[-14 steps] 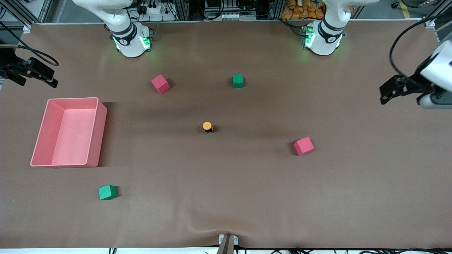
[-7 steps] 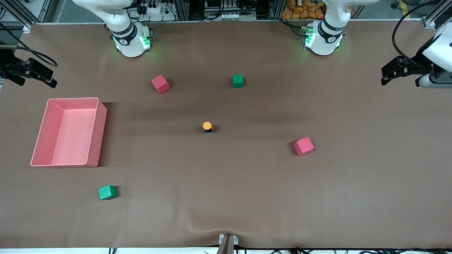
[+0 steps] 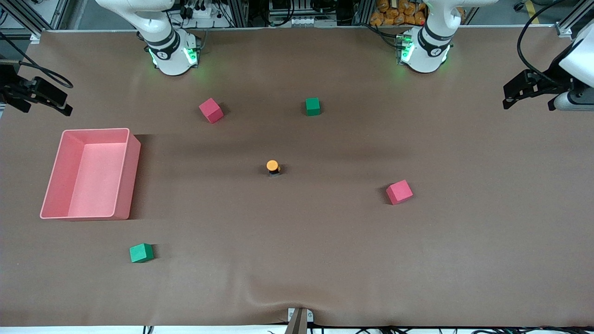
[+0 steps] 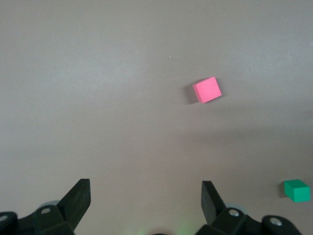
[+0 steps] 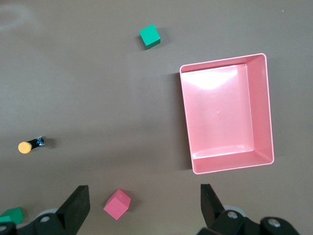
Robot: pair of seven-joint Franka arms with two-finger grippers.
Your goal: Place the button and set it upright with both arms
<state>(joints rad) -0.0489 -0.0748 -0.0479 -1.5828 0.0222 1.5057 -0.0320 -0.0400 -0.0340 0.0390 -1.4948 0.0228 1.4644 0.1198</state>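
Front view: we record one tiny push-button with a round orange cap on a short black body (image 3: 273,167), standing upright near the middle of the brown cloth-covered table (image 3: 297,260), cap upward, touched by nothing. Around it, taking the button as the dial's centre: a red foam cube (image 3: 211,110) at about ten o'clock, a small green cube (image 3: 313,106) at about one o'clock, a second red cube (image 3: 399,192) at about four o'clock, a second green cube (image 3: 141,253) at about eight o'clock, and an empty pink plastic bin (image 3: 90,173) at nine o'clock, toward the right arm's end. The left gripper (image 4: 145,196) hangs over the table's edge at the left arm's end, fingers spread wide and holding nothing; the right gripper (image 5: 145,198) hangs over the edge above the bin, likewise parted and empty. We judge both arms parked clear because the button already sits placed and upright, so the task looks essentially finished.
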